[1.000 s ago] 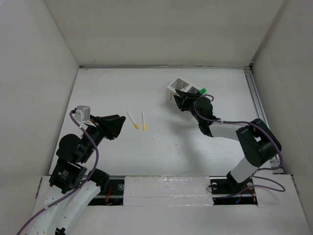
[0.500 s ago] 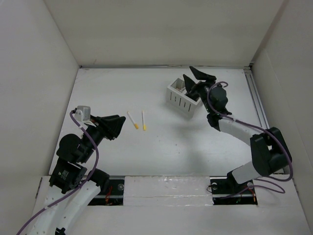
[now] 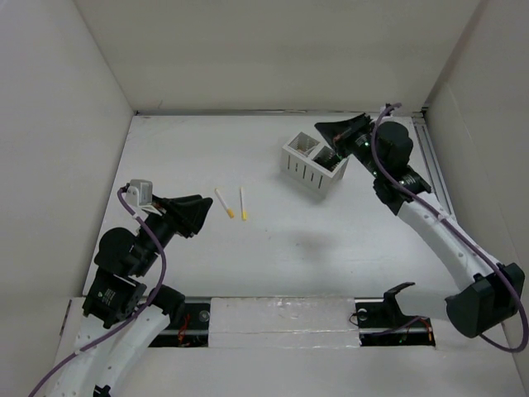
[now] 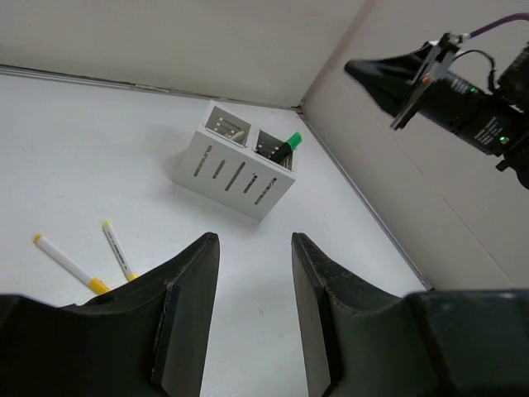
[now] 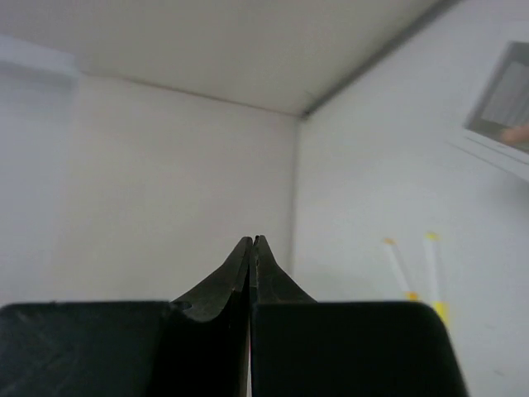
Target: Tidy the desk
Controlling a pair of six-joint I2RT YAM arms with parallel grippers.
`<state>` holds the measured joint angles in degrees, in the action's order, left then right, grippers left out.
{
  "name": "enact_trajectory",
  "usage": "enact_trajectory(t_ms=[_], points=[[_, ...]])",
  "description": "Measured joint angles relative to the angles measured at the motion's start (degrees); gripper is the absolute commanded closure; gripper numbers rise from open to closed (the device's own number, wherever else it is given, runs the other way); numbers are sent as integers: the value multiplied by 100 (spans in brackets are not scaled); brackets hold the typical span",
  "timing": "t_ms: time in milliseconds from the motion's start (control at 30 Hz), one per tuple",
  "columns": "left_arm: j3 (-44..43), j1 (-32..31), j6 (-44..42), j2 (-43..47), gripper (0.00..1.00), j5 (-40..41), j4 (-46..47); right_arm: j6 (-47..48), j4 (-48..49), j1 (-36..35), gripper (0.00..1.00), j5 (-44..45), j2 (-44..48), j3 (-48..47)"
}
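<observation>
**Spotter:** Your worktop (image 3: 273,248) fills the floor of the white-walled bay. It is flat and matte white, with a metal rail (image 3: 434,174) along its 3 o'clock edge.

**Second:** What is on it for you to sort?

**Spotter:** From the centre, look to 1 o'clock for a white slotted box (image 3: 307,168) with two compartments, standing upright. A green-capped marker (image 4: 285,145) leans in the compartment on the 3 o'clock side. You can't see into the other one well enough to judge.

**Second:** And loose items?

**Spotter:** At 9 o'clock from centre are two yellow-tipped pens (image 3: 225,203). They lie flat side by side, close but apart, with their yellow ends toward 6 o'clock. They are well apart from the box.

**Second:** Where are your claws?

**Spotter:** Your left claw (image 4: 254,248) is at about 8 o'clock, near the pens and pointing toward 3 o'clock. It is released, with bare worktop showing between the fingers, and it touches neither pen. Your right claw (image 3: 321,128) is clenched tight, tip to tip, with nothing in it. It is raised in the air at 1 o'clock, by the far side of the box, with its tips pointing toward 9 o'clock.
</observation>
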<state>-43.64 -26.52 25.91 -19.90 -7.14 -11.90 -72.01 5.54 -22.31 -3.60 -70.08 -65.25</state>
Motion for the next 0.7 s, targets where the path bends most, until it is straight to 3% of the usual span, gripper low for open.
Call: enact_trajectory(t_ms=[33,67,100,133,233,400,700], points=[[0,0,0,0,63,-11,0,341,-260,-74,100,-7,-46,4],[0,0,0,-2,63,-17,0,640,-511,-136,94,7,-136,7],[0,7,0,-2,63,-28,0,898,-743,-203,83,42,-267,7],[0,28,0,-2,63,-44,2,1121,-973,-254,63,140,-422,4],[0,90,0,-28,63,-103,4,1613,-1517,-302,45,452,-925,-11],[0,118,0,-118,63,-146,4,2140,-2201,-186,39,907,-1558,-369],[0,118,0,-208,63,-205,7,2682,-3123,-144,40,1827,-3034,-2903]])
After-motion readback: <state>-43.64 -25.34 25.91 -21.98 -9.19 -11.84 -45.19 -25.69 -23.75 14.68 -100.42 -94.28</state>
